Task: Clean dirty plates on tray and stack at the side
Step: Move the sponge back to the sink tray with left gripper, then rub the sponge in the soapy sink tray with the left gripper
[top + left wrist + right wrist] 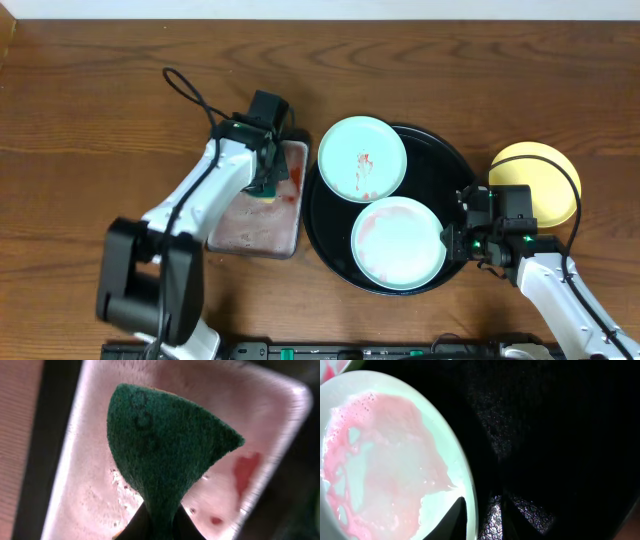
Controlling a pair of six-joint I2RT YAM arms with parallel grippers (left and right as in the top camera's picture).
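Plates lie in two places: a mint plate [362, 158] with a few small red marks sits at the far left edge of the black tray [440, 170]. A second mint plate [398, 243], coated with a wide pink, watery smear, sits nearer the robot on the same tray, and the two rims meet. A yellow plate [535, 183] rests by itself on the wooden tabletop [100, 120] just to the right of the tray, and no red shows on it from overhead. The left gripper [266, 180] is pinched tight on a green scouring sponge [165, 445], which fans out from between the fingers. It hangs over a grey tray [250, 225] whose floor is wet and pink, with a few darker red spots. That tray lies just left of the black one. The right gripper [452, 240] is at the right-hand rim of the nearer mint plate. In the right wrist view its jaws stand slightly apart, one finger over the plate's rim and the other over the dark tray floor, with a gap showing beside the rim.
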